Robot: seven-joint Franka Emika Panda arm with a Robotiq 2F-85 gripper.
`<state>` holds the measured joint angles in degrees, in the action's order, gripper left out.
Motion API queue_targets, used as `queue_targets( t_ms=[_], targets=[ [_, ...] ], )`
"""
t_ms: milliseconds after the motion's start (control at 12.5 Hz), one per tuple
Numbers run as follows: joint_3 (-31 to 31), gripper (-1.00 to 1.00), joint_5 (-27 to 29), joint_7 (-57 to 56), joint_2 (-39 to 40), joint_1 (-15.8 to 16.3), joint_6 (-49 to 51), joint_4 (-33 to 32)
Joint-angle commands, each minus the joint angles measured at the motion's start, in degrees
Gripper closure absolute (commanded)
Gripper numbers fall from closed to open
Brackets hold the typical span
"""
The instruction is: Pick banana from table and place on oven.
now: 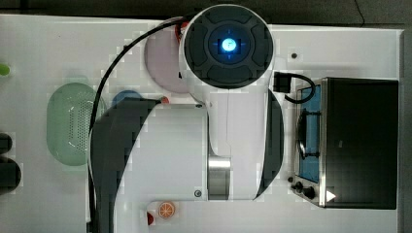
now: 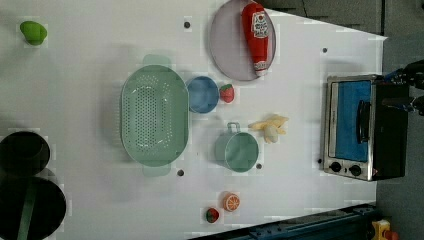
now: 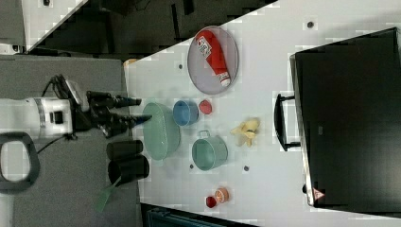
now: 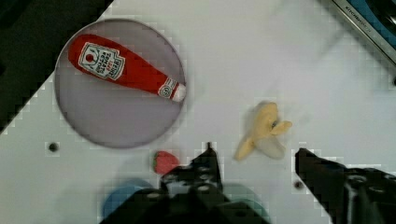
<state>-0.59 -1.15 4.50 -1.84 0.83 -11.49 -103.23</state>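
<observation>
Jaws stand apart and empty, high over the bench [image 4: 243,51] — the banana [image 4: 263,132] lies beneath and just beyond the gap between them, well short of the oven [image 2: 365,127].

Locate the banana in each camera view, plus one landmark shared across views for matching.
Top view: hidden under the arm.
Left view: banana right of centre, between the teal cup and the oven.
Right view: banana centre, left of the oven handle.
Wrist view: banana beyond the open gripper.
Shared landmark: ketchup bottle on its plate.
</observation>
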Motion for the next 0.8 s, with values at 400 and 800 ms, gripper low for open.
queue_targets(
  t_ms=[400,800],
  targets=[
    [-0.7,-1.0,0.4,1.0,-25.3,-2.1,9.8,-14.6],
    [-0.7,-1.0,0.4,1.0,-17.2,-2.1,4.2,-17.8]
  ],
)
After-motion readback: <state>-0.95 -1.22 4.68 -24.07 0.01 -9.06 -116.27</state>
